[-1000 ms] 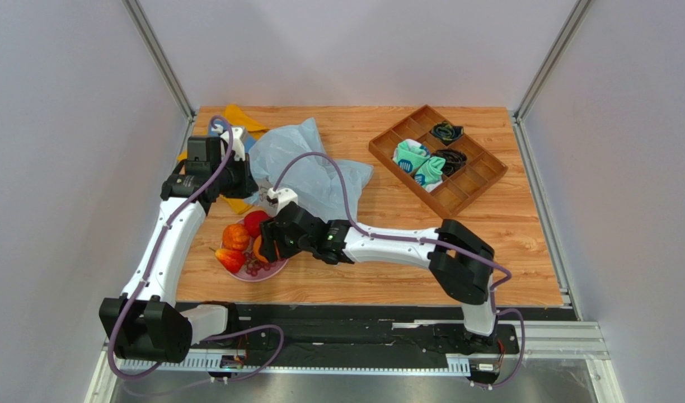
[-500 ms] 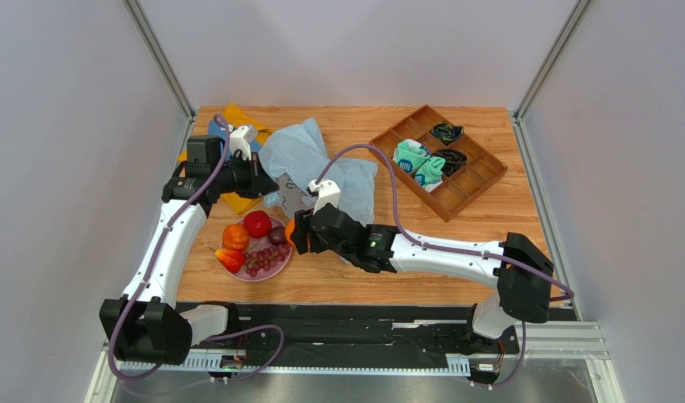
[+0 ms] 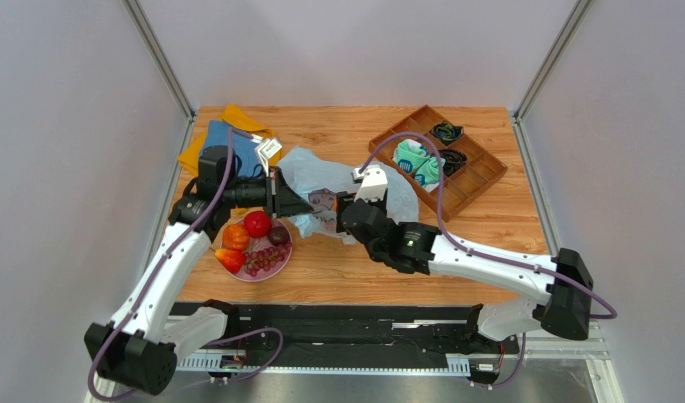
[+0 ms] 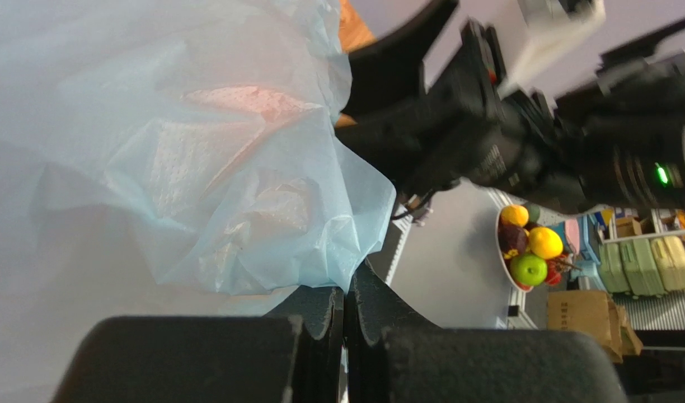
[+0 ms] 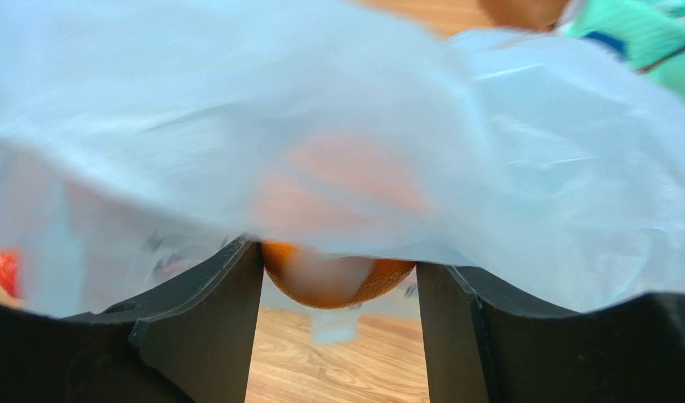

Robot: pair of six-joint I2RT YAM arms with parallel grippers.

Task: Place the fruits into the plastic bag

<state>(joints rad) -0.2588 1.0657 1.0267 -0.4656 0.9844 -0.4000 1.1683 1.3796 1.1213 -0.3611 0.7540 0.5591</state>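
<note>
**Two grippers on the bag, orange clamped under the film**

Nearest the arm bases: round pink plate (image 3: 255, 276) on the wooden table (image 3: 489, 218). It carries a red apple (image 3: 257, 223), a dark purple plum (image 3: 279, 235) and a bunch of reddish-purple grapes (image 3: 264, 260). An orange-red fruit (image 3: 235, 237) and a small red fruit (image 3: 229, 259) sit on its left side.

Just beyond the plate: left gripper (image 4: 346, 323), fingers pressed together, pinching an edge of the large pale blue translucent crinkly plastic bag (image 4: 194, 168).

Right gripper (image 5: 337, 262) faces it from the bag's right side. Fingers (image 5: 220, 319) are spread wide, one on each side of the round orange (image 5: 329, 284), gripping it. Bag film drapes over the top of the orange and the fingertips. Can't tell if the orange is inside the mouth or only under a fold.

Bag body hangs crumpled above the table between the two grippers.

Far right: wooden compartment tray (image 3: 476, 180) holding a teal-and-white fabric item (image 3: 417, 161) and black coiled items (image 3: 446, 131).

Far left: blue cloth (image 3: 241, 147) on yellow cloth (image 3: 236, 113).
</note>
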